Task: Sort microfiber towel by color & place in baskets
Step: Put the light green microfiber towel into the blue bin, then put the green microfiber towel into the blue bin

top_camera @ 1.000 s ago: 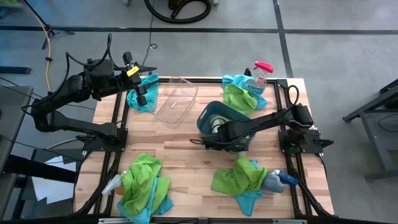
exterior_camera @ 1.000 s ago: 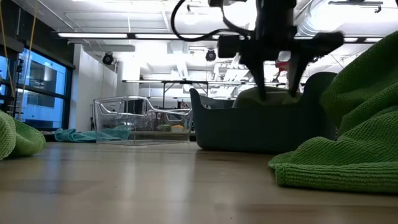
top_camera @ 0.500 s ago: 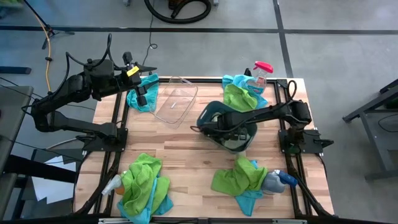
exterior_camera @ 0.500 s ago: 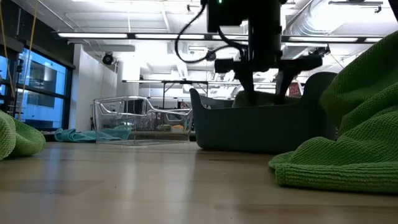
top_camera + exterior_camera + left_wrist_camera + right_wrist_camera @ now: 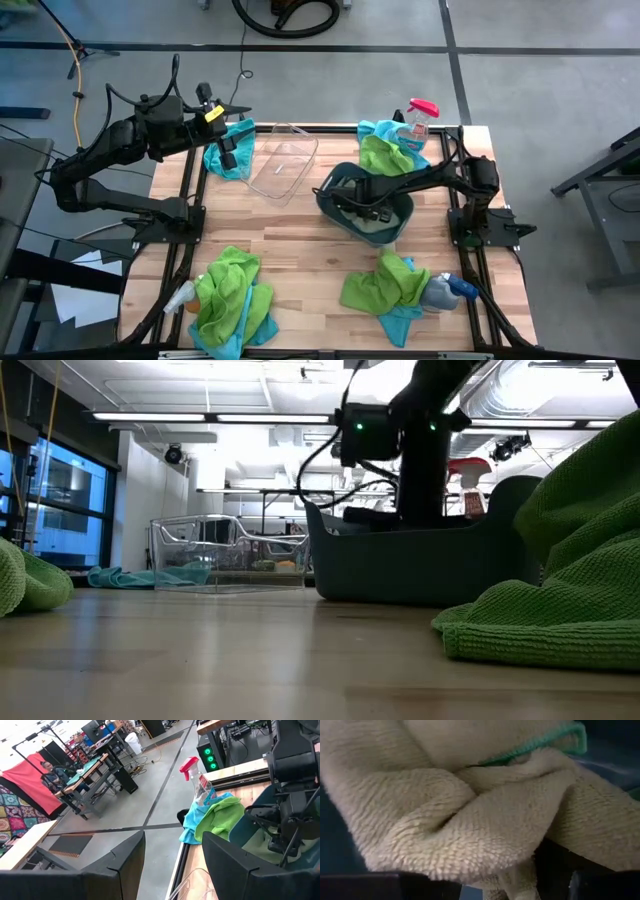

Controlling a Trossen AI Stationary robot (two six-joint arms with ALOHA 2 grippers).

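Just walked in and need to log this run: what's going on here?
The robot is sorting towels by color. The right tool is down inside the dark basket, right over a beige towel lying there. The left tool waits open above a blue towel beside the clear basket. Mixed piles remain on the table.

A pink-topped spray bottle [image 5: 419,117] stands at the table [image 5: 300,250] corner.

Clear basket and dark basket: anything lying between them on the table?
No. In the high view, only bare wood separates the clear basket from the dark basket; the low view shows a narrow open gap.
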